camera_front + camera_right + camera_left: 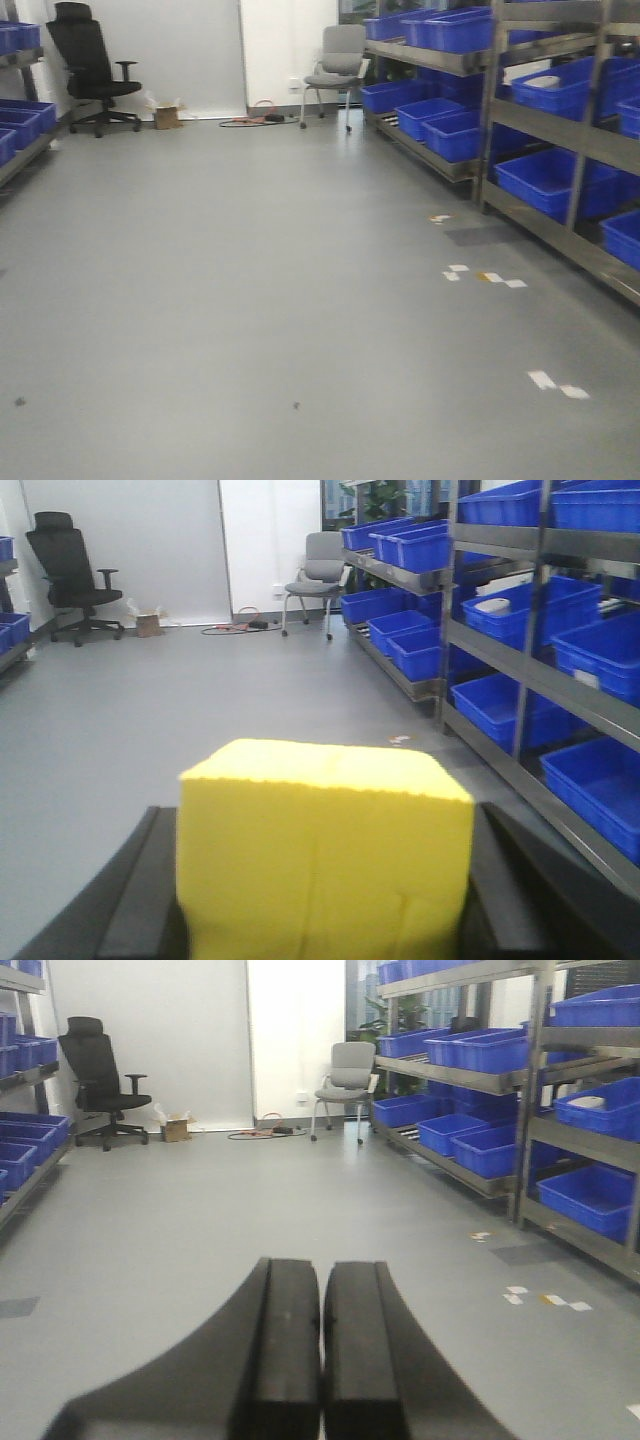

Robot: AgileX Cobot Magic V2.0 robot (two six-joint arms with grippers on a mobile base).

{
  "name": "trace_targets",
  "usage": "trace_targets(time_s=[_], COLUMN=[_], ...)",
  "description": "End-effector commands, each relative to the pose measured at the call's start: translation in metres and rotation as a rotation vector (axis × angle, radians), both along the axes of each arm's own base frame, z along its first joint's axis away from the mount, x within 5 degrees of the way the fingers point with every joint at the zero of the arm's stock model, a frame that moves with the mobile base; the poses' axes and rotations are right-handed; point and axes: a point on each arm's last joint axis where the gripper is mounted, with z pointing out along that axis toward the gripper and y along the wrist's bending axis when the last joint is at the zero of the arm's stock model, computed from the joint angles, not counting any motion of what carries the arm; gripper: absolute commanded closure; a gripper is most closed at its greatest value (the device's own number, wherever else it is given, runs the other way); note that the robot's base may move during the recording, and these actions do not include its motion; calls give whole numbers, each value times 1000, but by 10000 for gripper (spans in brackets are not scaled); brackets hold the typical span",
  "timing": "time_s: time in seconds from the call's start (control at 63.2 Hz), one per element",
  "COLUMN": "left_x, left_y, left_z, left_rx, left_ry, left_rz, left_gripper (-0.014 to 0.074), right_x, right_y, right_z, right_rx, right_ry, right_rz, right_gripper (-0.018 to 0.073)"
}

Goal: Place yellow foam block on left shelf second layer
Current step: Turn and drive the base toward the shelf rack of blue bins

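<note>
Yellow foam block (pixel 325 850) sat clamped between the right gripper's (pixel 325 880) fingers, held by opposite flat faces. Judged light, soft and grippy, likely to dent if squeezed hard. Left gripper (pixel 321 1345) clenched on nothing. Blue bins (pixel 497 702) lined the right-hand shelves; one held a white object (pixel 493 606). Left shelf (pixel 22 158) carried bins too.

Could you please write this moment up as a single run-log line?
right gripper: shut on yellow foam block | left gripper: shut, empty | left shelf: at view edge, block not yet placed
</note>
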Motion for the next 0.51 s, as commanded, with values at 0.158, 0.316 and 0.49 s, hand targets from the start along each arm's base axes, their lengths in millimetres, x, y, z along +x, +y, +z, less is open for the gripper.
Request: trace_targets(time_s=[0.158,0.316,0.49], left_x=[-1,-1,-1], left_y=[0,0,0], left_z=[-1,-1,-1], left_rx=[-14,-14,-14], left_ry=[-70,-70,-70], left_rz=[-1,-1,-1], left_gripper=[472,472,472], right_x=[0,0,0], right_y=[-1,-1,-1], right_z=[18,18,18], right_rx=[-21,-21,-21], right_ry=[-113,-113,-113], right_rz=[-13,-13,-13], right_gripper=[81,81,81])
